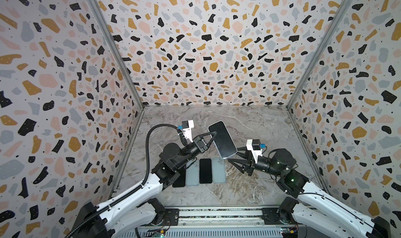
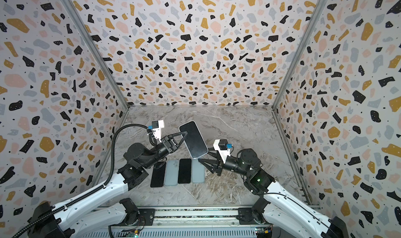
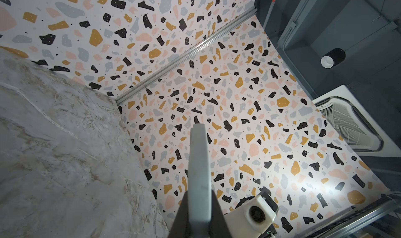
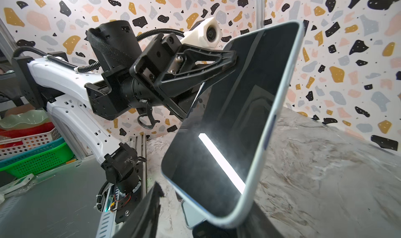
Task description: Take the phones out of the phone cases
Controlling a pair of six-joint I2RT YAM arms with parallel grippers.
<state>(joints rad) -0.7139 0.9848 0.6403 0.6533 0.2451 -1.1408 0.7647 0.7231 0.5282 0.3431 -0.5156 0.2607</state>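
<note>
Overall, the worktop [image 1: 256, 126] is a grey marbled slab boxed in on three sides by walls [image 1: 206, 41] papered with black, ochre, pink and grey flecks. Metal strips run up the corners, and a rail [image 1: 217, 214] along the front edge carries both arms. Over the wall tops the left wrist view shows a dark ceiling with a round lamp [image 3: 333, 58] and a white air vent [image 3: 351, 126]. The right wrist view catches stacked plastic baskets [image 4: 41, 158] outside the enclosure. The phone [image 1: 222, 139] sits inside its pale blue phone case [image 3: 199, 161], raised off the worktop and tilted, dark screen facing upward. The left tool [image 1: 213, 137] is clamped on one long edge of the phone case. The right tool [image 1: 233, 154] has its jaws apart, one on either side of the case's lower end; whether either touches it is unclear. Beneath them a row of four flat pieces [image 1: 195, 174] lies side by side, dark and pale blue alternating. The leftmost is partly covered by the left arm, and whether the pale ones are empty cannot be told. From the left wrist the case shows edge-on only. From the right wrist the right tool's fingers are cut off by the frame, and a white streak of glare crosses the screen.
</note>
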